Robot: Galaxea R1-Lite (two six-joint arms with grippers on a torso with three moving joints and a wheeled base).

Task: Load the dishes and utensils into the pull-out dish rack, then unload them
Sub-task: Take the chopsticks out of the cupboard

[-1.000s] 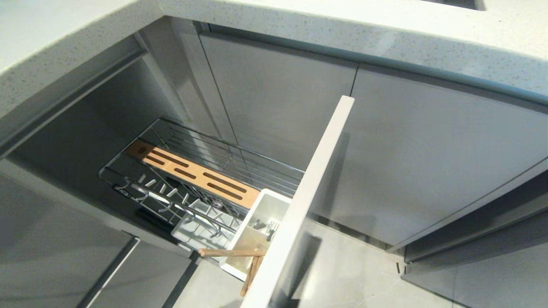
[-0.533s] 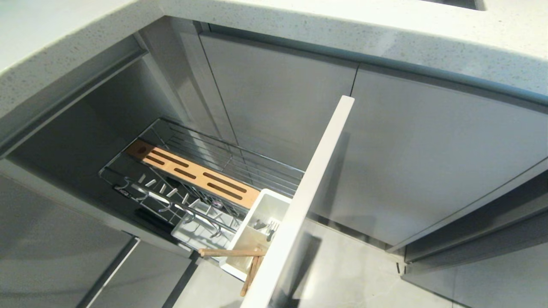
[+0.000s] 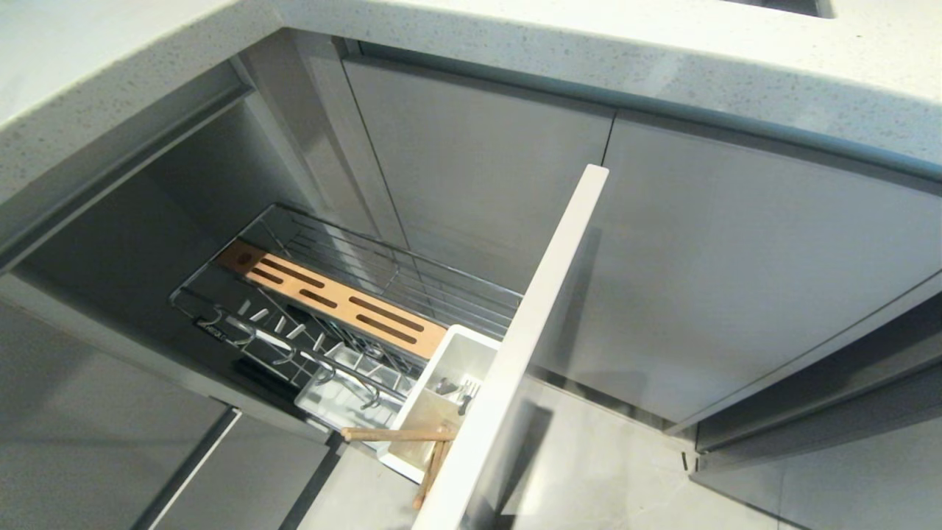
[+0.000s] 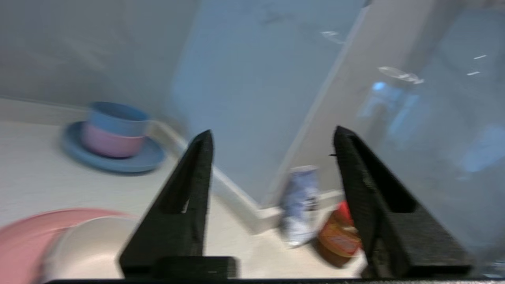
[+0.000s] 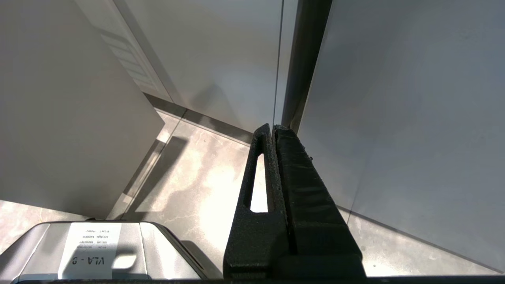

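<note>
The pull-out dish rack (image 3: 335, 234) stands drawn out of the corner cabinet, with its wooden strip (image 3: 331, 298), white caddy (image 3: 462, 352) and pale front panel (image 3: 544, 309). Two chopsticks (image 3: 397, 435) lean out of the caddy, and grey metal cutlery (image 3: 447, 386) lies inside it. Neither arm shows in the head view. In the left wrist view my left gripper (image 4: 273, 131) is open and empty above a pale countertop. A white bowl (image 4: 83, 244) sits on the pink plate (image 4: 19, 236) just beside one finger. My right gripper (image 5: 272, 127) is shut and parked, pointing at the floor.
On the countertop a blue and a pink cup (image 4: 114, 130) are stacked on a blue saucer (image 4: 146, 159). A bluish packet (image 4: 300, 205) and a brown jar with a red lid (image 4: 339, 236) stand in the wall corner. Grey cabinet doors (image 3: 736, 280) flank the rack. The robot's base (image 5: 94, 252) is below the right gripper.
</note>
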